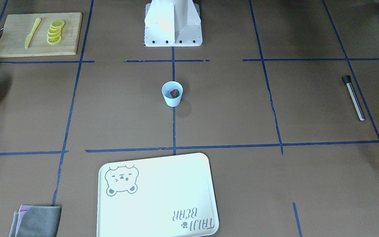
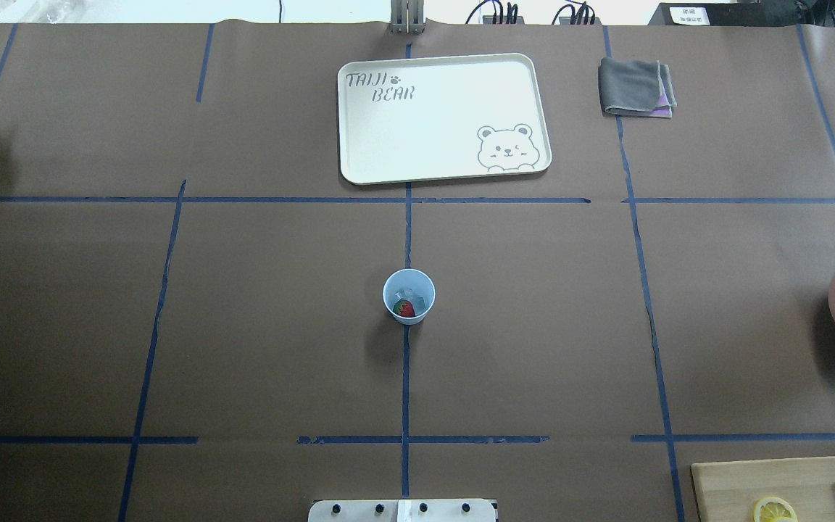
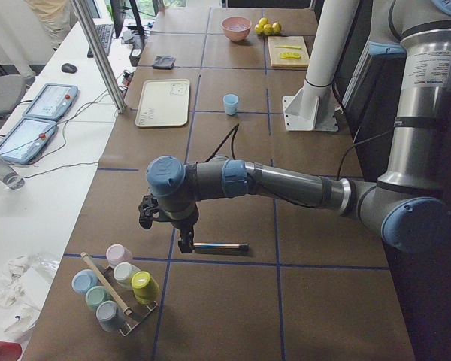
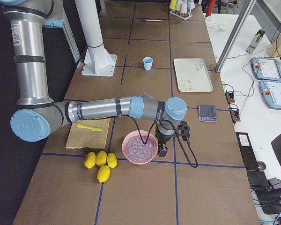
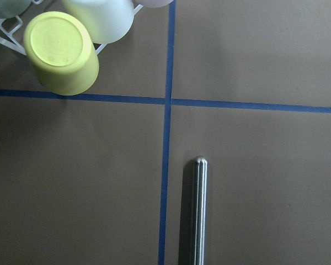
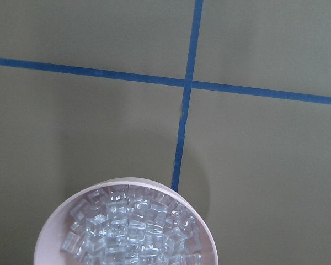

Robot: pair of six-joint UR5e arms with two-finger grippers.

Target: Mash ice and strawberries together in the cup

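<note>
The pale blue cup (image 1: 172, 95) stands at the table's middle on a blue tape line; it also shows in the overhead view (image 2: 409, 279). Inside it lie a red strawberry (image 2: 404, 309) with a green top and a few clear ice lumps (image 2: 412, 293). My left gripper (image 3: 186, 245) hangs over the end of a steel muddler (image 3: 219, 246) far from the cup; it is open. My right gripper (image 4: 163, 151) hangs at the rim of a pink bowl (image 4: 139, 146); it is open too. Neither wrist view shows fingers.
The pink bowl (image 6: 127, 190) holds many ice cubes. The muddler (image 1: 353, 97) has a black end. A cream bear tray (image 2: 446, 116), a grey cloth (image 2: 635, 87), a cutting board (image 1: 38, 34) with lemon slices and a yellow knife, whole lemons (image 4: 99, 161) and a rack of cups (image 3: 116, 289) stand around.
</note>
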